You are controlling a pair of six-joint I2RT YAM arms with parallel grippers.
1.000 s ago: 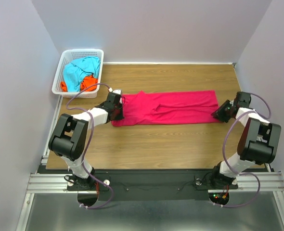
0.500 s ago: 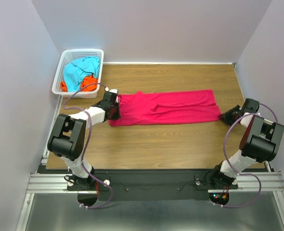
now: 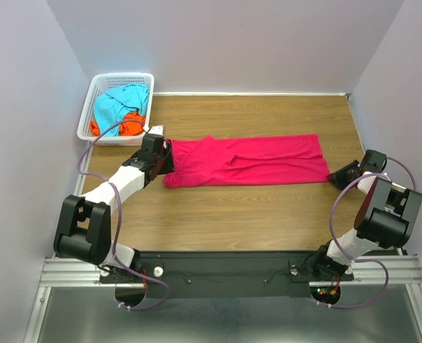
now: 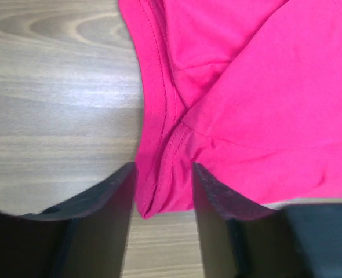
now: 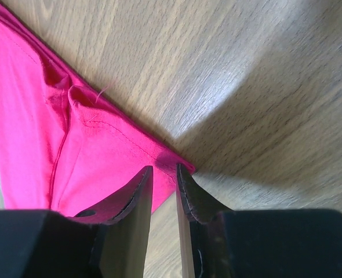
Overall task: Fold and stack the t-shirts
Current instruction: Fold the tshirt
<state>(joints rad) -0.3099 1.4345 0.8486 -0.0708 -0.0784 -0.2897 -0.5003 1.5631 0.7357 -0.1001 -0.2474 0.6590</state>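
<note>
Three shirts are showing from above: one pink shirt (image 3: 247,161) is lying folded into a long band across the middle of the table (image 3: 232,214), while one turquoise shirt (image 3: 114,107) and one orange shirt (image 3: 130,125) are sitting bunched in the single white basket (image 3: 121,75) at the table's 10 o'clock corner. Two pincers are flanking the band. The left pincer (image 3: 164,158) is hovering at its left end, with the cloth running off toward 3 o'clock. The right pincer (image 3: 337,174) is sitting just beside the near right corner, with the cloth toward 9 o'clock.

One detail is showing only in the left wrist view: the left pincer (image 4: 163,174) is standing spread, and the stitched hem corner of the pink shirt (image 4: 246,87) is lying below its fingers (image 4: 110,197), fanning out toward 1 o'clock.

Only the right wrist view is revealing the right pincer (image 5: 164,171) standing narrowly apart, pinching nothing. The shirt's corner (image 5: 32,116) is lying flat at its tips, spreading toward 10 o'clock.
</note>
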